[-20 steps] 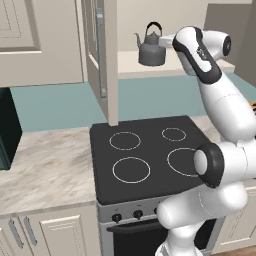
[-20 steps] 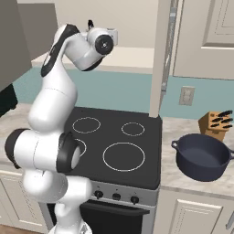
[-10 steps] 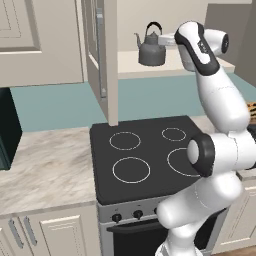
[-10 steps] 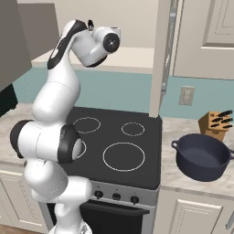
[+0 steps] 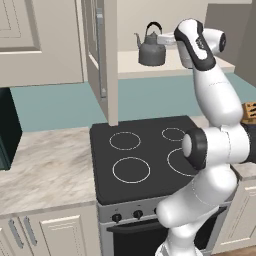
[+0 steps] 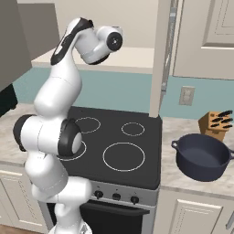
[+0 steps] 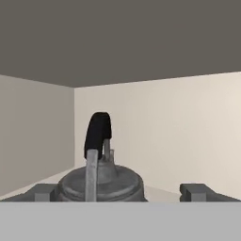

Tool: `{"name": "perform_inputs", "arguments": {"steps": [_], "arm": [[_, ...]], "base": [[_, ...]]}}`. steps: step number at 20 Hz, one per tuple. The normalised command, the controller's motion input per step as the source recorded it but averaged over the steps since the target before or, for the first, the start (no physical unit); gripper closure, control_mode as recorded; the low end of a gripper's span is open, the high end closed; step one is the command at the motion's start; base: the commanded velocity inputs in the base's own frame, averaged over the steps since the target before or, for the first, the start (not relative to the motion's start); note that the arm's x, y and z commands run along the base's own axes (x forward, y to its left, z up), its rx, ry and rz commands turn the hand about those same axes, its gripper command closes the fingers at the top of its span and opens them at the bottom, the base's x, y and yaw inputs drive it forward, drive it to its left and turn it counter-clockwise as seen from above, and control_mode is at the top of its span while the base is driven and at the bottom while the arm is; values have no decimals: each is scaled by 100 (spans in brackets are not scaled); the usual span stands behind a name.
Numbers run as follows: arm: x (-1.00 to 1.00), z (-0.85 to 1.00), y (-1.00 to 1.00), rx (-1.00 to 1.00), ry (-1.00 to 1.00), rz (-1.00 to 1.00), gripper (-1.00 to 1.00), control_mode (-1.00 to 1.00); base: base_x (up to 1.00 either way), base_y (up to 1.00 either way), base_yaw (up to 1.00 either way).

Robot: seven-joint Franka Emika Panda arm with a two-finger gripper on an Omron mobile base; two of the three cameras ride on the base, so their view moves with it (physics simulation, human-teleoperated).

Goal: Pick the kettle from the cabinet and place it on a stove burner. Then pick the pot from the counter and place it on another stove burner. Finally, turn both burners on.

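While the end effector [image 7: 120, 192] gapes wide, the rounded grey metal kettle [image 5: 151, 51] stands upright, curved spout aimed left.

Kettle [image 5: 152, 49] on cabinet shelf [image 5: 150, 69] above cooktop [image 5: 150, 155]; pot [image 6: 202, 156] on counter [image 6: 192, 176] right.

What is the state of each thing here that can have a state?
Kettle: upright on the cabinet shelf, lid on, not held.
Cabinet door: open.
Gripper: jaws open, still short of the kettle.
Pot: on the counter, no lid, empty.
Burners: bare.
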Motion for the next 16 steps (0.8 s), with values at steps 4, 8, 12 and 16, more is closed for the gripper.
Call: {"name": "perform_inputs", "arguments": {"steps": [4,8,12,16], "arm": [[0,0,25,0,-1,0,-100,-100],[0,0,22,0,0,0,-100,-100],[5,0,7,0,0,1,-100,-100],[10,0,0,0,0,4,100,-100]], "base": [[0,0,0],[0,0,0],[0,0,0],[0,0,0]]}}
